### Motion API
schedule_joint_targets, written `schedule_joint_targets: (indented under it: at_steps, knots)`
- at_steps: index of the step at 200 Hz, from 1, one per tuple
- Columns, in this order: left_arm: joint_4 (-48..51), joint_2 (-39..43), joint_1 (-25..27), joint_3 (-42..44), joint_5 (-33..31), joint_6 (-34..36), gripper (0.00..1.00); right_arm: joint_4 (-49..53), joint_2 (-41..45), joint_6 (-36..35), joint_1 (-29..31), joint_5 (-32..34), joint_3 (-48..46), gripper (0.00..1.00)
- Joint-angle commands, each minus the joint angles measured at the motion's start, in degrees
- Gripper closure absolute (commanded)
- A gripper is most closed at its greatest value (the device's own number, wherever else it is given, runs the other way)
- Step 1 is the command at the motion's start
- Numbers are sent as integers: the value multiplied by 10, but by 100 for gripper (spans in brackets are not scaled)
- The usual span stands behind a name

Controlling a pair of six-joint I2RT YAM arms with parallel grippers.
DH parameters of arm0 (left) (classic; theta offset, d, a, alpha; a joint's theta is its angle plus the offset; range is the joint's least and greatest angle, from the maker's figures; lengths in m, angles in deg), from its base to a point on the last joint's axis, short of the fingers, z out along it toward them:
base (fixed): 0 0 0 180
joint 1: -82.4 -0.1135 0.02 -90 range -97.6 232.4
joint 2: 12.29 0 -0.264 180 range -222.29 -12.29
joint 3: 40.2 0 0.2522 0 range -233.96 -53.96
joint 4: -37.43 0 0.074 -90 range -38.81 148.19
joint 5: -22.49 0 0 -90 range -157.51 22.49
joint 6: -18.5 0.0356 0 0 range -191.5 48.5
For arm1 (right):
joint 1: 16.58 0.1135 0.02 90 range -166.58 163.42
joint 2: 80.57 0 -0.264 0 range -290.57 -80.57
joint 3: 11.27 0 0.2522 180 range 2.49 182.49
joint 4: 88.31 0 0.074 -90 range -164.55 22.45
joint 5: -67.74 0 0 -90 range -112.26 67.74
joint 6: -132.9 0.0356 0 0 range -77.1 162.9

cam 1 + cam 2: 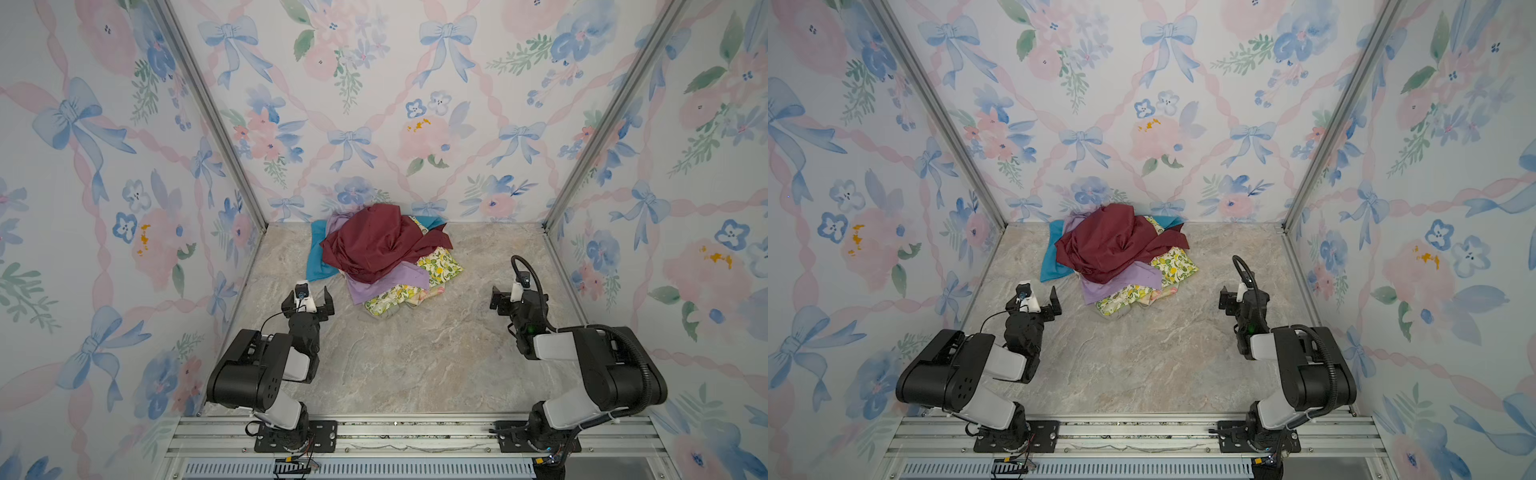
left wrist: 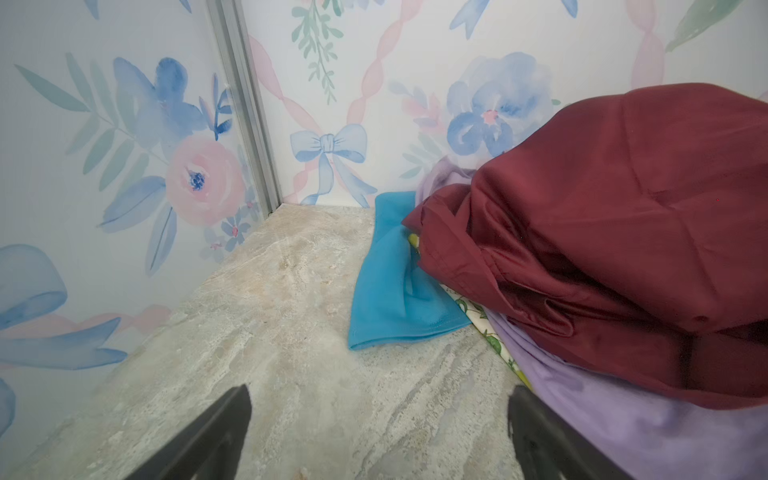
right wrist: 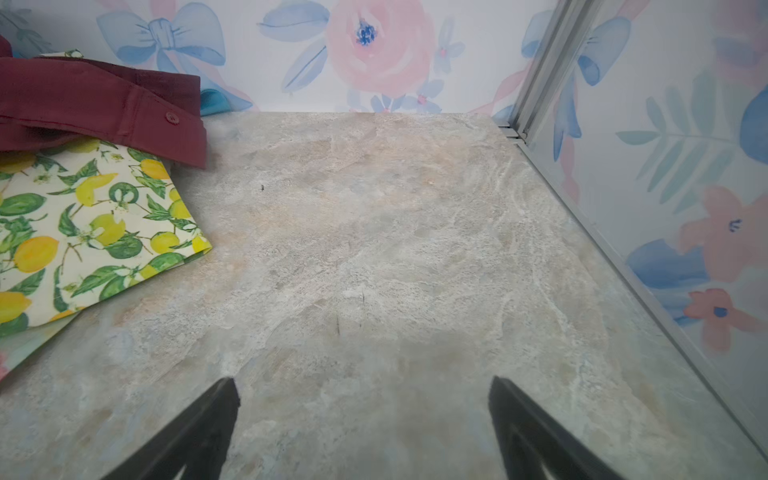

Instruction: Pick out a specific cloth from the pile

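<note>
The pile (image 1: 384, 257) sits on the marble-patterned table (image 1: 415, 361), against the far wall and slightly left of centre. A maroon shirt (image 1: 376, 243) with a buttoned cuff lies crumpled on top. Beneath it a lavender cloth (image 1: 388, 282) spreads toward the near side, and lemon-print fabric (image 1: 440, 266) shows at the right and near edges.

The turquoise cloth (image 1: 318, 259) lies at the bottom of the pile. Its largest exposed part extends flat onto the table at the far-left edge, and a smaller corner shows at the far right, next to the wall. In the left wrist view, the turquoise cloth (image 2: 395, 299) passes under the maroon shirt (image 2: 602, 232) and the lavender cloth (image 2: 623, 419).

The left gripper (image 1: 309, 300) is near the pile's near-left edge, apart from every fabric. Its 2 jaws are spread wide and hold nothing.

The right gripper (image 1: 498, 301) is well to the right of the pile. Its 2 jaws are spread wide and empty in the right wrist view.
</note>
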Motion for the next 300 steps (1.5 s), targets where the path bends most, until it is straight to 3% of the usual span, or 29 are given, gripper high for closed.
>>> schedule_joint_targets:
  at_steps: [1, 163, 254, 300]
  knots:
    - [0, 0, -2, -4, 3, -7, 2, -5, 5, 2, 3, 6, 5, 3]
    - [1, -2, -3, -6, 4, -9, 2, -3, 5, 2, 2, 6, 5, 3]
    - [2, 2, 19, -4, -41, -1, 2, -7, 5, 1, 4, 9, 4, 3]
    - [-20, 11, 43, 14, -69, 17, 2, -67, 7, -6, 28, 73, -29, 3]
